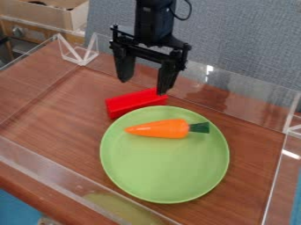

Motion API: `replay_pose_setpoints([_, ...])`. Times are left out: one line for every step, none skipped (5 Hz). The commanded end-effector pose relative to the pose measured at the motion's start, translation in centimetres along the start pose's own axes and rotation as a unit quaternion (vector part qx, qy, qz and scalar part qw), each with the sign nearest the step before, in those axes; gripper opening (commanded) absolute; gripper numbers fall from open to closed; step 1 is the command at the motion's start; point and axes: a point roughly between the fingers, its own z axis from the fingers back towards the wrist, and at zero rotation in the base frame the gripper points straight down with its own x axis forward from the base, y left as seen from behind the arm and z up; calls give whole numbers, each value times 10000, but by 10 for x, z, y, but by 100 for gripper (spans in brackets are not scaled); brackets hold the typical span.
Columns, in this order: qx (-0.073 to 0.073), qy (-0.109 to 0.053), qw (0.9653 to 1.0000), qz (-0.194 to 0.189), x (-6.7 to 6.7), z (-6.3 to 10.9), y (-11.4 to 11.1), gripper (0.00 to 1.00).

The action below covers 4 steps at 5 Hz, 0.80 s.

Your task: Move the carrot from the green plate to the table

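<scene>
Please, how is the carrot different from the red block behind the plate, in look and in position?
1. The carrot is orange and tapered with a green top; the red block is plain red and rectangular.
2. The carrot lies on the green plate; the red block lies on the table, beside the plate's far edge.
3. The open gripper hangs closer to the block than to the carrot.
Both lie flat, and neither is held.

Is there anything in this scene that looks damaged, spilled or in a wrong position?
Nothing stands out. The carrot lies whole on the green plate, which sits flat on the table. A red block rests beside the plate, under the gripper, whose jaws are open and hold nothing.
</scene>
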Motion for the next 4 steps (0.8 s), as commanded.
replay_pose_setpoints([8, 17, 9997, -230, 0, -10, 10, 100])
replay_pose_setpoints([31, 12, 9991, -427, 0, -19, 21, 100])
replay_pose_setpoints([7, -172, 9976, -668, 8, -9, 22, 100])
replay_pose_setpoints([4, -310, 9958, -860, 15, -1, 21, 100])
